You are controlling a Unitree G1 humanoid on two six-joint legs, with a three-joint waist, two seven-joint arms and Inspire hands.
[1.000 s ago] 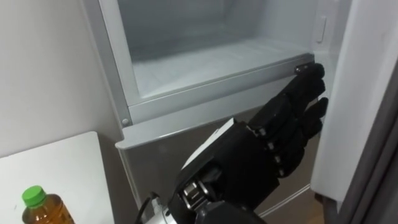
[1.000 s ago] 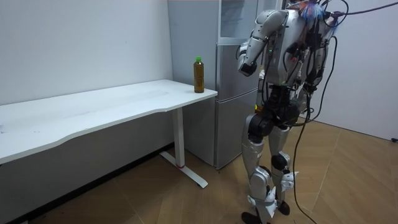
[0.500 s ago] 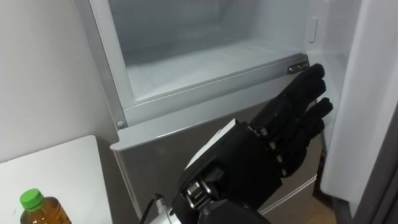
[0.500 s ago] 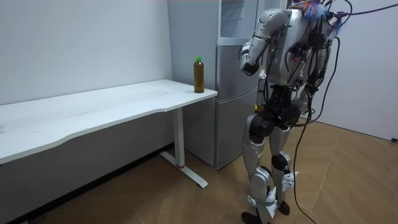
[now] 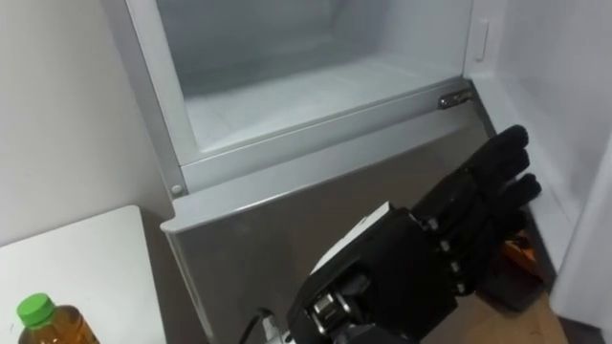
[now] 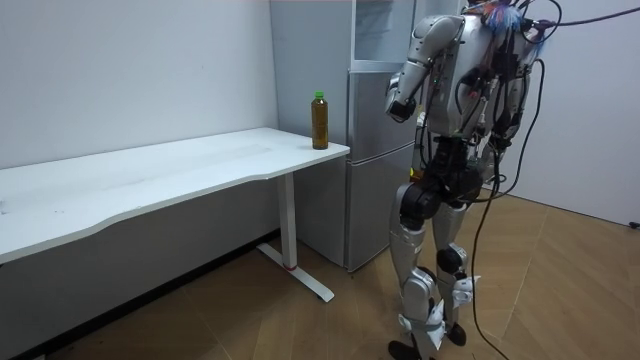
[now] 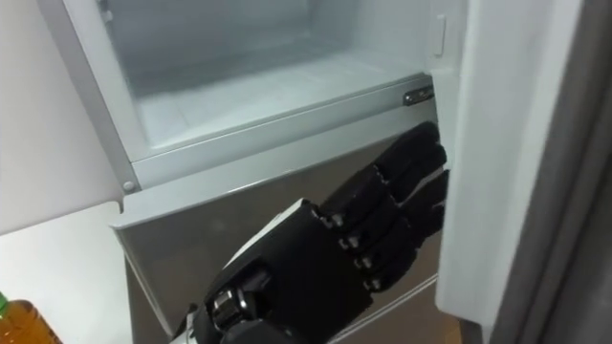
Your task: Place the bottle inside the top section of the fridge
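My left hand (image 5: 454, 239) hung in the lower middle of the left eye view. Its back faced up and its fingers (image 5: 502, 158) were stretched straight toward the upper right, gripping nothing. It floated in front of the grey lower door (image 5: 277, 225), just below the upper fridge (image 5: 287, 96), which stood open across the top of the frame with its white shelf bare. The open door (image 7: 521, 143) ran down the right edge of the right eye view. The bottle (image 5: 43, 323), with its green cap, stood in the lower left corner on the white table (image 5: 91, 258), well apart from my hand. In the room view I stood facing the fridge, with that 1 arm raised.
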